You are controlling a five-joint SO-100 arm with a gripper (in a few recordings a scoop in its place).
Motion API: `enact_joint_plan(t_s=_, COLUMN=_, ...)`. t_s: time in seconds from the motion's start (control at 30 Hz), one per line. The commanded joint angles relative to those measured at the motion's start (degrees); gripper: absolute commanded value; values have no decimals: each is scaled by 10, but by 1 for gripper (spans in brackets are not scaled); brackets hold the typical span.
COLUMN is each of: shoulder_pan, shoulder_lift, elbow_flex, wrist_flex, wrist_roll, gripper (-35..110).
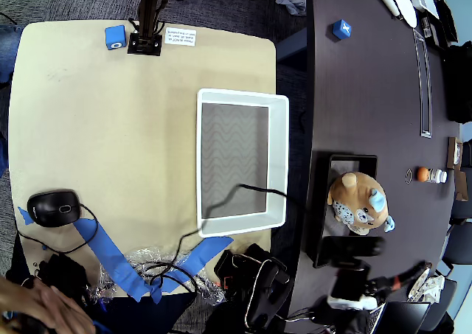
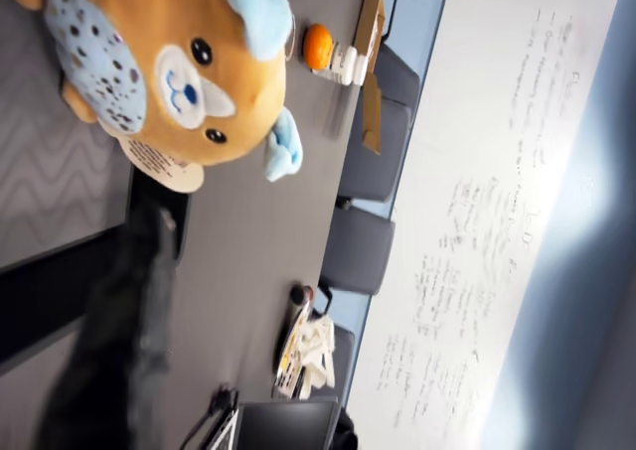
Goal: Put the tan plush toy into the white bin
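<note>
1. The tan table (image 1: 88,127) carries the white bin (image 1: 278,157), its grey zigzag bottom bare.
2. The black tray (image 1: 321,201) lies on the dark table, right of the bin.
3. The tan plush toy (image 1: 359,201) sits in the tray, face up.
4. The gripper (image 1: 354,247) hangs just beside the toy; how far it is open I cannot tell.

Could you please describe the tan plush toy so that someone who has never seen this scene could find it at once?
In the overhead view, look right of the beige table to the dark table. A black tray lies there, right of the white bin. The tan plush toy sits in it: the one soft thing there, with blue ears.
</note>
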Motion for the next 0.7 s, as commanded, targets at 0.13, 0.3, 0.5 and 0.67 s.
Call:
enact_joint_plan(t_s=0.13, shoulder_pan=117, shoulder_lift=-47, elbow_flex=-71, wrist_flex=-1, wrist_roll=-5, gripper=77)
enact_joint_plan(t_s=0.3, shoulder_pan=156, shoulder_lift=-73, elbow_flex=-95, wrist_flex=-1, wrist_roll=-5, gripper=77)
enact_joint_plan(t_s=0.5, shoulder_pan=172, shoulder_lift=-155, elbow_flex=-133, wrist_flex=-1, wrist_roll=10, gripper=77)
enact_joint_plan(t_s=0.67, shoulder_pan=175, shoulder_lift=-233, elbow_flex=-188, wrist_flex=-2, wrist_roll=54, gripper=77)
